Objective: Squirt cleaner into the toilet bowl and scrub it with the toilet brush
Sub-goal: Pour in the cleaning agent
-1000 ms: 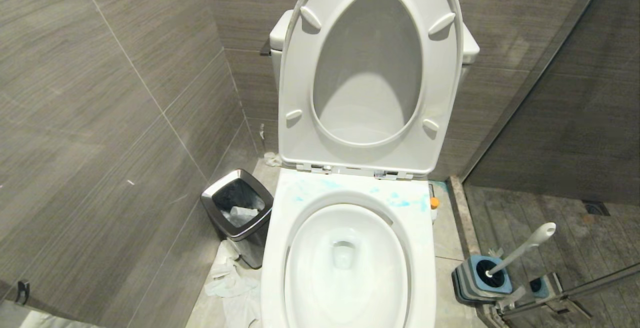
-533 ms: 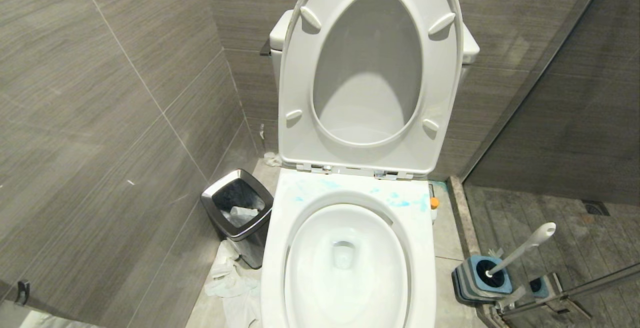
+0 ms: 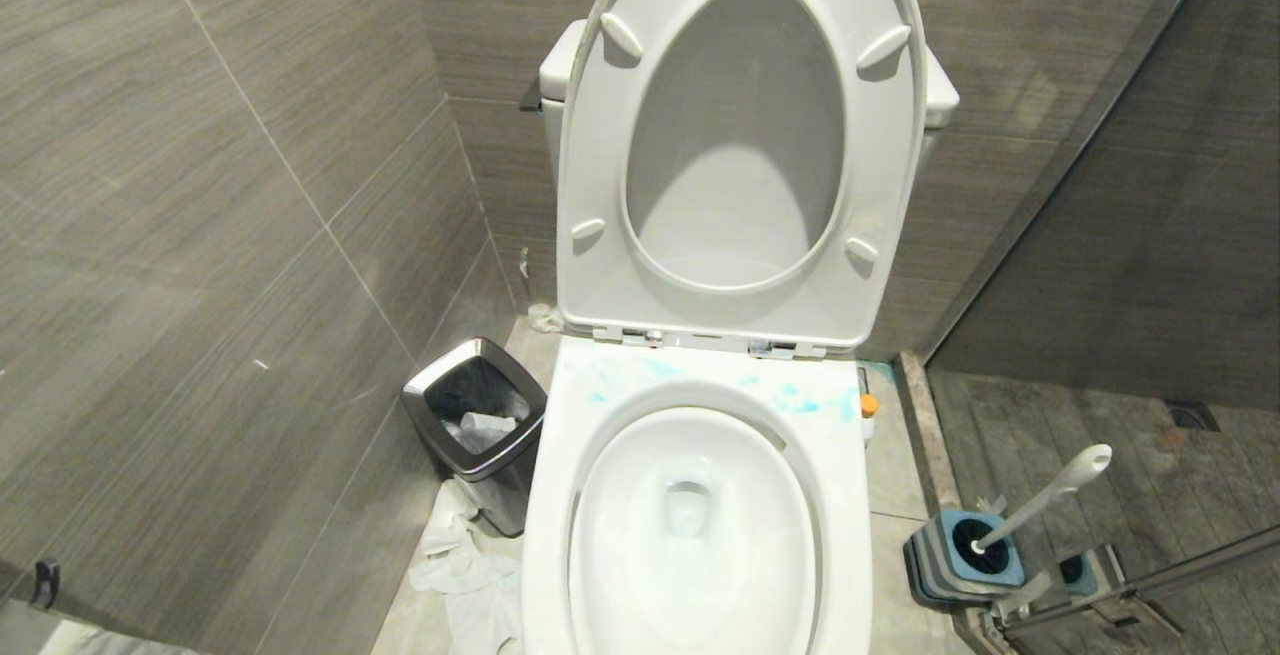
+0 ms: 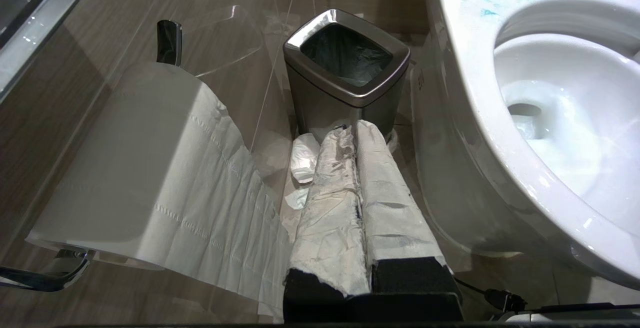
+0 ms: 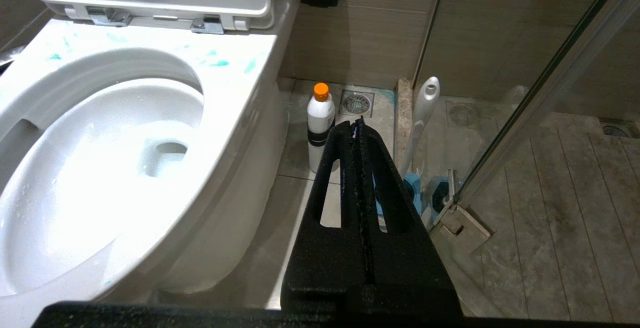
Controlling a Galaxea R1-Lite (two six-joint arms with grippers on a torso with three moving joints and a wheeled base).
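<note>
My black right gripper (image 5: 358, 123) is pressed together, empty. The white plastic cleaner bottle (image 5: 320, 128), orange-capped, probably light and slick: I'd grip its waist. Paper-wrapped left gripper (image 4: 356, 128) likewise closed.

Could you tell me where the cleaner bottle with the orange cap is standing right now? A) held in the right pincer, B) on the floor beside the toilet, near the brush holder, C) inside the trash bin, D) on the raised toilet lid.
B: the cleaner stands upright on the floor between the toilet bowl and the toilet brush, untouched by either pincer.
</note>
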